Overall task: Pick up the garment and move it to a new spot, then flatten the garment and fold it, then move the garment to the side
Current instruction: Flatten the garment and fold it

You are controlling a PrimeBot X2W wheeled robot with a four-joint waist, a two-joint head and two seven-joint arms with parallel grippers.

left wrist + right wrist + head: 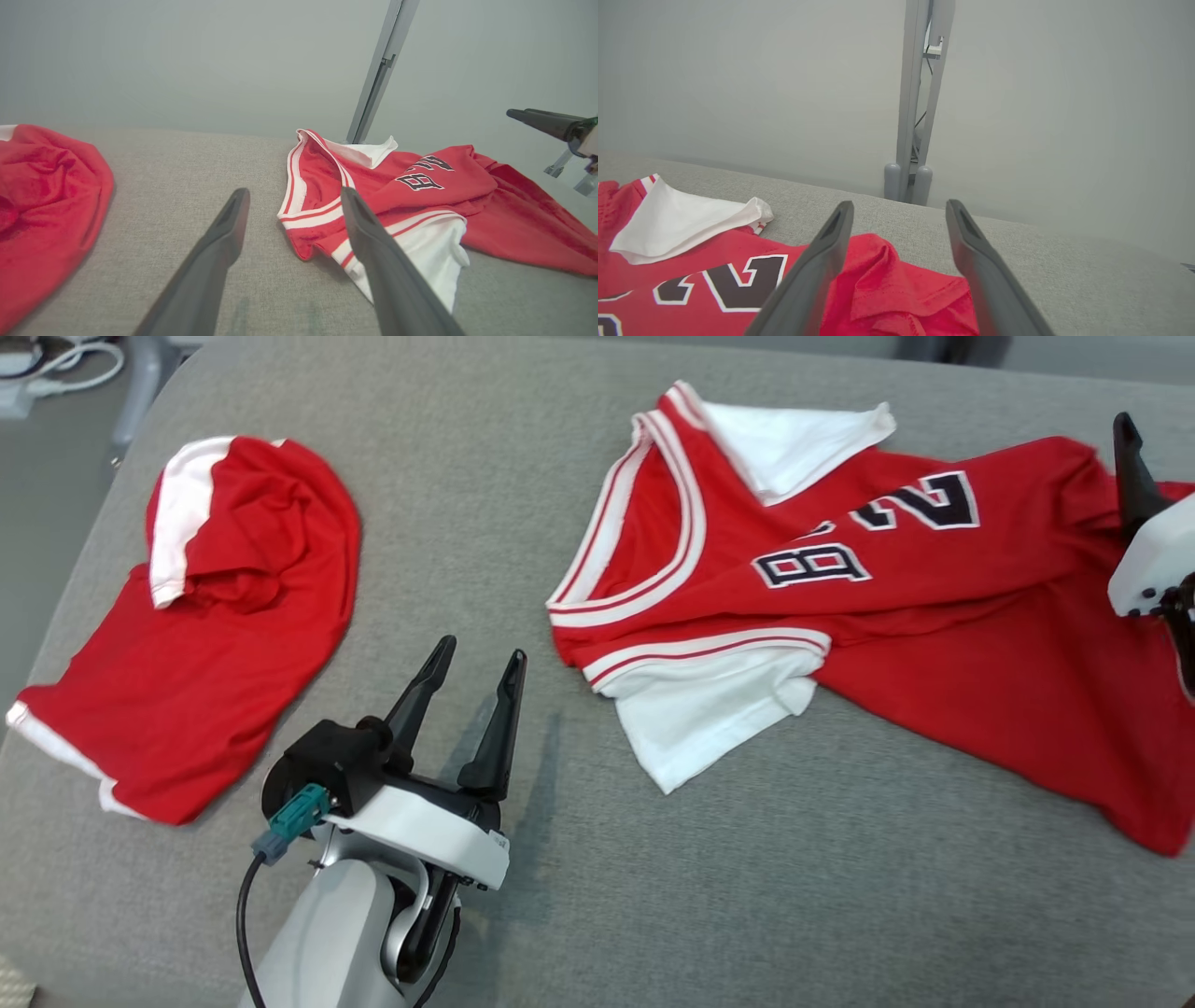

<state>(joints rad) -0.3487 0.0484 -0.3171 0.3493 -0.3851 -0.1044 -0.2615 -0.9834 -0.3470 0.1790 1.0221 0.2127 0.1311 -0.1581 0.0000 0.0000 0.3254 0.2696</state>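
Two red-and-white garments on the grey table (747,896): numbered jersey (934,607) spread from centre out to 3 o'clock in head view, second garment (233,644) bunched in a heap at 9 o'clock, well apart. Jersey is the one in play, I'd say: right tool (900,205) sits over its hem end at 3 o'clock, fingers spread wide, cloth beneath them but nothing pinched. Jersey lies front up but not flat, with the body creased diagonally and the hem end humped, so placement looks done and flattening is next. Left tool (483,649) at 7 o'clock is also wide open and empty, over bare table between the two garments, tips aimed at 12. It's near the collar end, probably to take that end while the right takes the hem. Count: two tools, two garments, two white sleeves (794,443) on the jersey (one at 12, one at 6 partly under the body), two digits (812,565) on the chest. Risk: near sleeve gets trapped when the body is pulled straight.
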